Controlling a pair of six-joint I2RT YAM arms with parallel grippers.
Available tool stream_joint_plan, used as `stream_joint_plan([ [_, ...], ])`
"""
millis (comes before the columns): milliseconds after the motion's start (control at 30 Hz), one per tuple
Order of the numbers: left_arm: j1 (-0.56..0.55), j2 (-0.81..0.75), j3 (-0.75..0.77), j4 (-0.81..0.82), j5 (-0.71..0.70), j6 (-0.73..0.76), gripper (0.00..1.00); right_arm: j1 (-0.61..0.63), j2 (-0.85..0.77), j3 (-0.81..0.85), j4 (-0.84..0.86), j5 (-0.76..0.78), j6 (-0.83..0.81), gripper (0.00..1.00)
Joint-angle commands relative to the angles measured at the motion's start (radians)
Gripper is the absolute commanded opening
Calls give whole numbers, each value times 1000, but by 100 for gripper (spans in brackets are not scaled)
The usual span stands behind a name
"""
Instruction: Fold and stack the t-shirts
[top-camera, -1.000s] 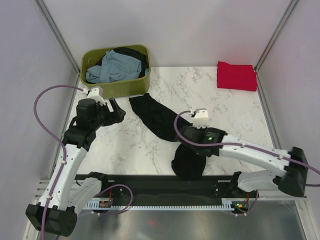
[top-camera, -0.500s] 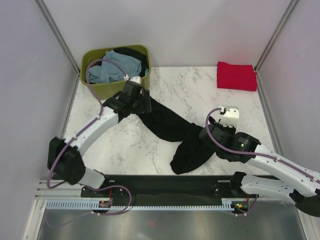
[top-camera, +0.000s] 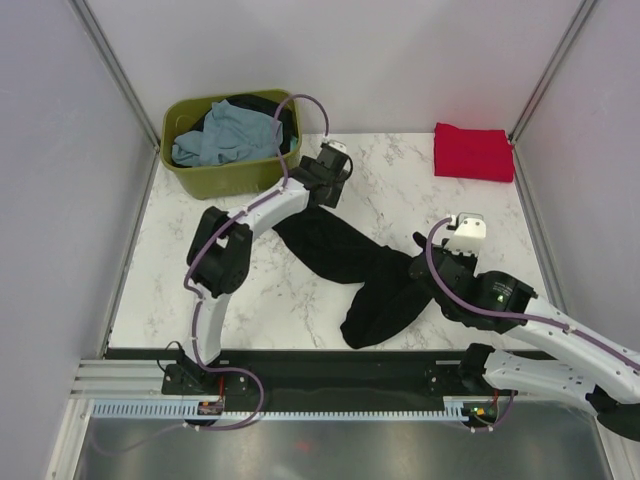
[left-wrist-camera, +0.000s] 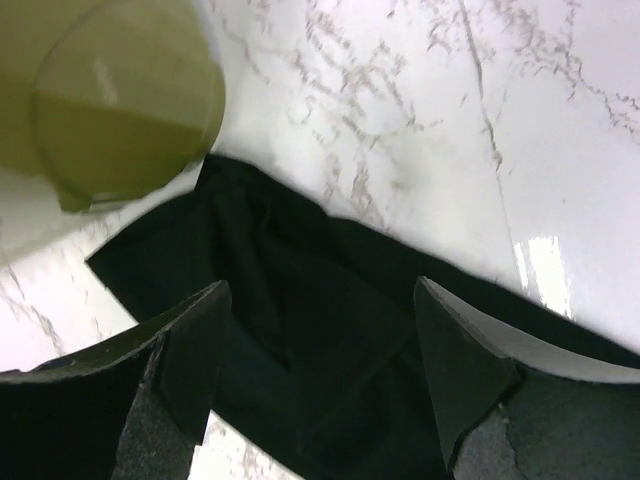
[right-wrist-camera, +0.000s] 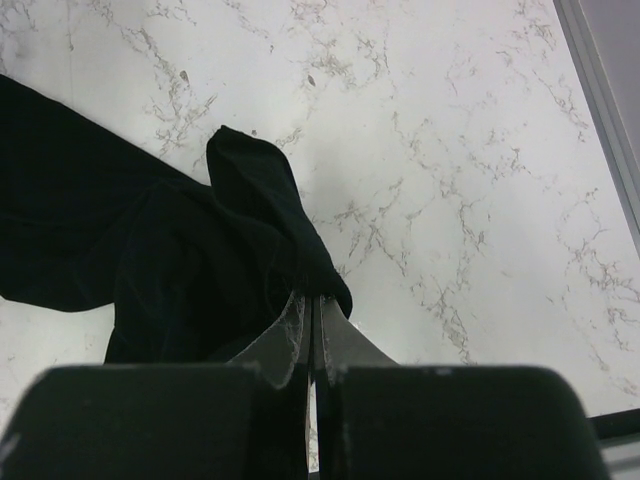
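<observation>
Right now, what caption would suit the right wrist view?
Right gripper pinches a fold of the black t-shirt lying on the marble table.

The left gripper (left-wrist-camera: 322, 290) is gaping wide at full forward reach while the right gripper (right-wrist-camera: 312, 315) is pinching closed.

Tub (left-wrist-camera: 120, 110) blurred, cropped at my left wrist view's corner, black shirt (left-wrist-camera: 300, 330) running off the bottom edge behind my left fingers (left-wrist-camera: 195, 345) — second dark shirt (top-camera: 270, 110) mostly buried.
</observation>
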Motion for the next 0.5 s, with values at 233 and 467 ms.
stream_joint_plan([
  [233, -65, 165, 134, -58, -140, 192, 83, 0, -13, -16, 59, -8, -45, 0],
  [467, -85, 179, 94, -76, -172, 214, 83, -2, -5, -19, 65, -10, -51, 0],
])
